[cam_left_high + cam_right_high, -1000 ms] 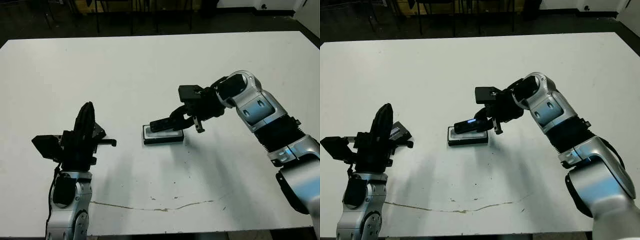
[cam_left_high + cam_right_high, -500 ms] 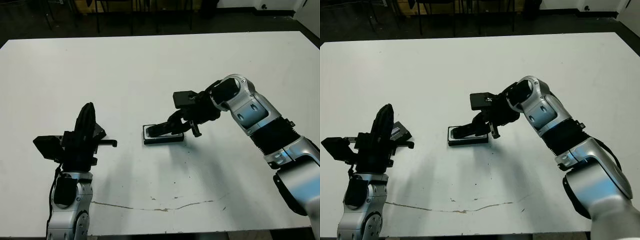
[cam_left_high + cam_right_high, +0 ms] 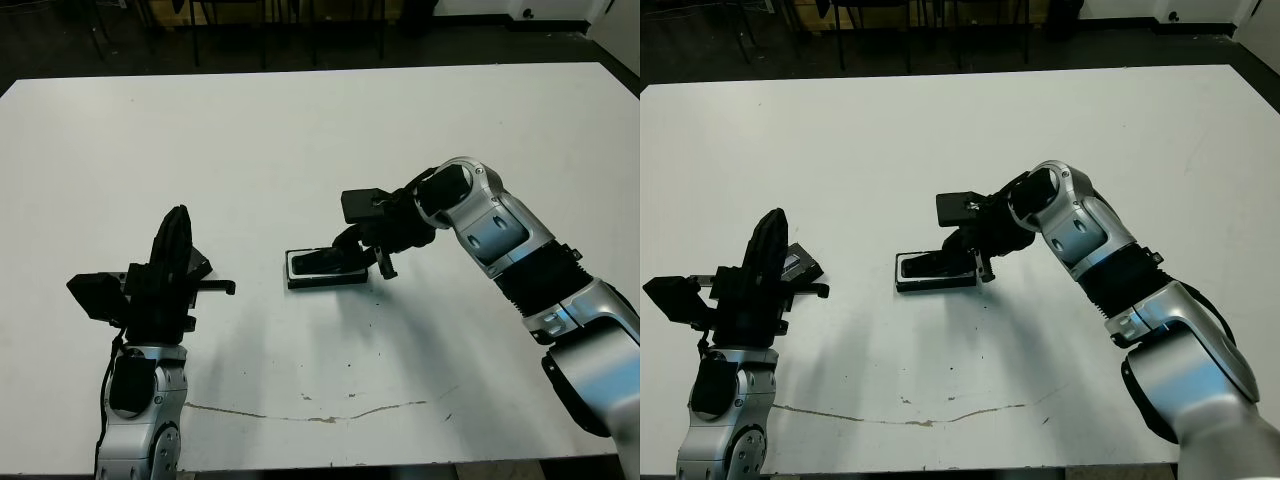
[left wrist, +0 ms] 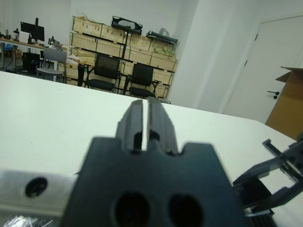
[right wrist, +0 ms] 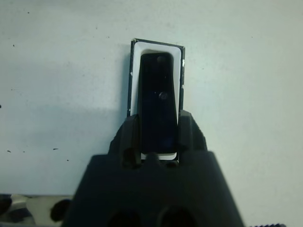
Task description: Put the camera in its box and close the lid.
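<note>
The box, a shallow black tray with white lining, lies at the table's middle. The camera, a slim black bar, rests lengthwise in the white lining, and my right gripper is shut on its near end, one finger on each long side. From the head the camera looks dark against the lining under the right gripper. My left gripper stands raised at the left, fingers pressed together on nothing. The lid lies flat just behind it, mostly hidden.
A thin cracked line runs along the white table near its front edge. Chairs and stacked wooden crates stand beyond the table in the left wrist view. The right gripper's fingers show at that picture's edge.
My right gripper has moved left and down, bringing the camera from a tilt above the box to lie inside it. The left arm has not moved.
</note>
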Robot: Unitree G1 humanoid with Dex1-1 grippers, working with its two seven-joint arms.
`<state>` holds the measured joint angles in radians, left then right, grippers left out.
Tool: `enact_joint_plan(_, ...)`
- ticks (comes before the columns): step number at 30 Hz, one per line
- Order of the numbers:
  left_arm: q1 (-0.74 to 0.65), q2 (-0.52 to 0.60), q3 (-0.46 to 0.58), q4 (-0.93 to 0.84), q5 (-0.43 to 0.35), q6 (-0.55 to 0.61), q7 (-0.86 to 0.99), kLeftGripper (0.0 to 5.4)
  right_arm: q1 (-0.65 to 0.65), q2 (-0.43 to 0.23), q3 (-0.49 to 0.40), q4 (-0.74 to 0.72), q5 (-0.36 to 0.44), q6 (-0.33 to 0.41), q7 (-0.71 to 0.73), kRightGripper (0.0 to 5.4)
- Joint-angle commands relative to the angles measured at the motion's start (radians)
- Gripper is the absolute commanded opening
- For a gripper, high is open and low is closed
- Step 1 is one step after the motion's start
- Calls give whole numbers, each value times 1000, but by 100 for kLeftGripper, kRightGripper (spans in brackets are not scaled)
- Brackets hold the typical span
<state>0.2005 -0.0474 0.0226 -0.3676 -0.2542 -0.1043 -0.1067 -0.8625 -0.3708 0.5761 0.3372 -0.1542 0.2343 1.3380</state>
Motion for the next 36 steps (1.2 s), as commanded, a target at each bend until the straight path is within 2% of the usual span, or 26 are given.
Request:
enact_joint_plan(1,11,-1,-1,19,12,-2,6,0,10,22,20,1,7,10,23,62)
enact_joint_plan(6,13,-10,-3,19,7,-3,6,0,6,42,34,-5,5,48,34,62)
enact_joint_plan(15,16,-7,3,24,4,-14,-1,0,10,41,31,-2,0,47,20,62)
enact_joint_plan(16,16,-6,4,26,2,-16,-3,0,3,40,33,4,-1,45,28,80)
enact_joint_plan(19,15,-7,5,26,0,-13,-1,0,-10,24,16,20,8,-49,35,128)
enact_joint_plan(23,17,-8,4,22,-5,-6,1,0,-21,4,-26,34,28,-91,29,199)
enact_joint_plan(27,18,-6,5,25,-8,-14,-7,0,-27,-17,-80,27,52,-99,23,270)
enact_joint_plan(31,18,-8,5,25,-10,-13,-7,0,-29,-55,-100,-12,34,-113,8,339)
enact_joint_plan(36,16,-7,7,30,-9,-19,-10,0,-13,-85,-144,-66,59,-59,-16,425)
